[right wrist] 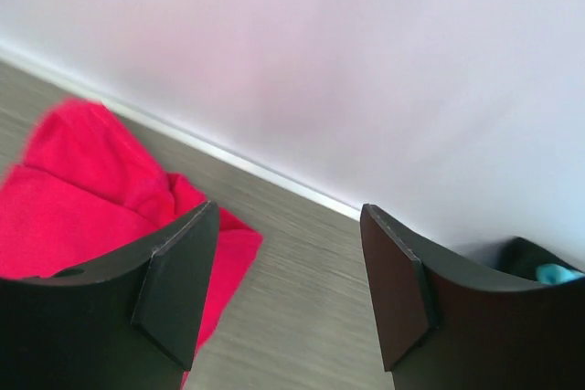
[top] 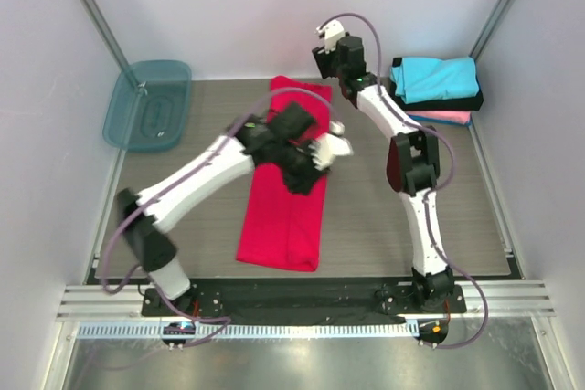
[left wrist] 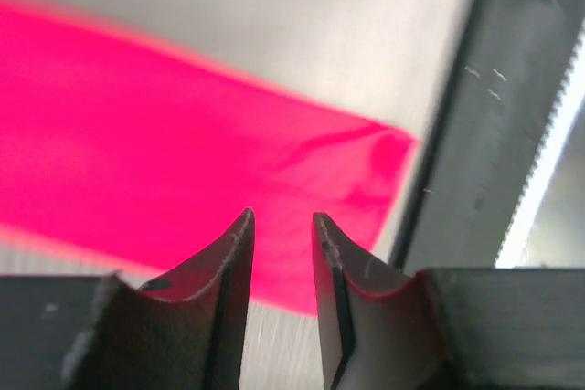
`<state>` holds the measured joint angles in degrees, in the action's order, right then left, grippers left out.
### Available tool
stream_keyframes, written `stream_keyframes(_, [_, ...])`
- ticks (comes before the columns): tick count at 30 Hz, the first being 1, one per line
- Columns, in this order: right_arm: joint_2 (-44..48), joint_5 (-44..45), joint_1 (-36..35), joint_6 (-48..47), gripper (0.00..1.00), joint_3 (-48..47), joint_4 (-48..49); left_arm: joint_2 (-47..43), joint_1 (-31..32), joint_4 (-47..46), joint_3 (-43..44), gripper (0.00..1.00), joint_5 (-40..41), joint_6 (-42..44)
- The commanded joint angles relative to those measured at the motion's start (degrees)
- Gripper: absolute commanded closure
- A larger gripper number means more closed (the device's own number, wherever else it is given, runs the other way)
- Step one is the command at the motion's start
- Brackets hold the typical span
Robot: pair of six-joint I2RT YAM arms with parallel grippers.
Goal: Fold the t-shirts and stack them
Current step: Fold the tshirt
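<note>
**Grey desk, white walls: both hands open, red shirt laid out long**

Left hand (left wrist: 281,216): fingers apart by a narrow gap, nothing between them. It hangs over the red t-shirt (top: 283,216) with its tips aimed toward the near edge. The tips do not touch the cloth. In the wrist view the cloth's near end lies just beyond the tips, one corner a little rumpled. Past that corner runs the dark rail (left wrist: 457,180) at the desk's front.

Right hand (right wrist: 290,212): fingers wide apart, holding nothing. It is raised close to the far wall (right wrist: 366,61), above the shirt's far end. From this hand the red cloth lies below and to its left, bunched into soft folds there.

Red t-shirt as a whole: folded into a long narrow strip and lying on the desk (top: 366,226). It runs from beneath the left hand toward the right hand and the far wall.

To the right of the right hand, in the far right corner, is a folded stack. The cyan t-shirt (top: 434,75) is on top, the black t-shirt (top: 466,100) under it, then the pink t-shirt (top: 443,118) and a blue one at the bottom.

Well to the left of the left hand, in the far left corner, is a teal bin (top: 151,102). It stands apart from all the cloth.
</note>
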<state>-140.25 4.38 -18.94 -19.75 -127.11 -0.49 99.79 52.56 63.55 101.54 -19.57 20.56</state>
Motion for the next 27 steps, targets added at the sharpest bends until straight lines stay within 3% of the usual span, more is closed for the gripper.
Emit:
stream_keyframes(1, [12.43,-2.95,1.71,8.30,0.31,5.63,-5.71,-6.09,-8.06,-4.83,-6.95,0.69,1.65,-7.80])
stream_keyframes(6, [13.77,-15.09,2.94,14.11,0.39,13.11,-18.03,-5.75,-18.60,-6.77,-15.13,0.75,-7.04,-14.56])
stream_keyframes(11, [11.41,-26.77,3.73,18.95,0.40,18.64,-19.02,-3.29,-22.40,-12.21,-24.10,0.83,-13.47,-16.86])
stream_keyframes(22, [1.82,-28.91,3.47,19.66,0.43,14.09,-19.02,5.94,-23.46,-19.51,-31.49,0.88,-15.14,-18.71])
stream_keyframes(24, [0.85,-28.38,3.47,20.79,0.48,13.03,-19.11,7.43,-23.46,-19.78,-31.49,0.88,-15.76,-19.24])
stream_keyframes(27, [-1.60,-28.81,3.47,20.19,0.69,11.36,-19.11,9.89,-23.46,-20.04,-31.14,0.88,-16.11,-19.68])
